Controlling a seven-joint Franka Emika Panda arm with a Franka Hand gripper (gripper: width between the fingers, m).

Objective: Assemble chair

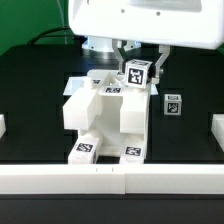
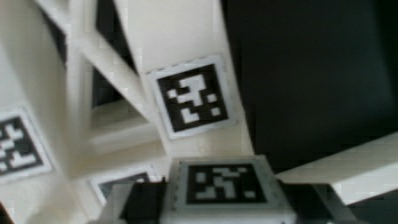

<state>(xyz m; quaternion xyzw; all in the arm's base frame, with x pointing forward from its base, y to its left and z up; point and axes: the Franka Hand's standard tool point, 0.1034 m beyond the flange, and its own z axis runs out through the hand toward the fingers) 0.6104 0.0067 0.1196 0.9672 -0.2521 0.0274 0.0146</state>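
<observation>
Between pincer point(image 1: 141, 66) tips, one small chair cube point(image 1: 137, 74)

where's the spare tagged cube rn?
In the exterior view the spare cube lies on the table, to that view's right of the chair body and the held cube in the gripper.

Close-up: pincer point(image 2: 222, 203) gripping small cube point(image 2: 222, 185), tag facing camera; tagged white bar point(image 2: 192, 95) slanting behind, black table point(image 2: 320, 80) beside.

Probably a robotics lab — black table point(image 1: 30, 100), white rails point(image 1: 110, 178), tagged chair parts point(image 1: 105, 112).
</observation>
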